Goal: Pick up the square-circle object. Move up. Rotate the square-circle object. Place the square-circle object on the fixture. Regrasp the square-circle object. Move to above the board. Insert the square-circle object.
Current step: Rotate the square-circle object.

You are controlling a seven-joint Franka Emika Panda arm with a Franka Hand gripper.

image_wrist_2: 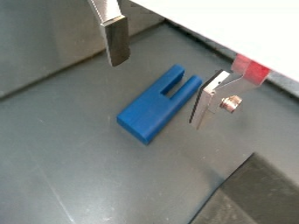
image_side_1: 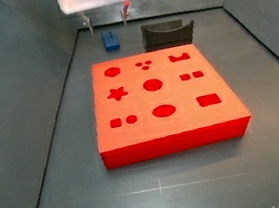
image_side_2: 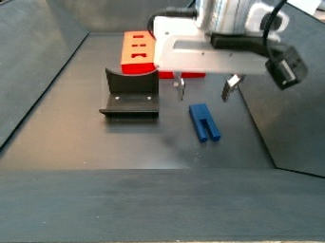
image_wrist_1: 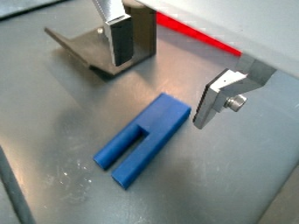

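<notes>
The gripper (image_side_2: 203,88) hangs released above the floor. The square-circle object (image_side_2: 203,122) lies flat at 6 o'clock of it, untouched. The fixture (image_side_2: 131,95) stands at 9 o'clock.

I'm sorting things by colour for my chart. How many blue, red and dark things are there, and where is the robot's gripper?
Blue: 1, the square-circle object
Red: 1, the board
Dark: 1, the fixture
Total: 3
The gripper hangs open above the square-circle object, holding nothing.
</notes>
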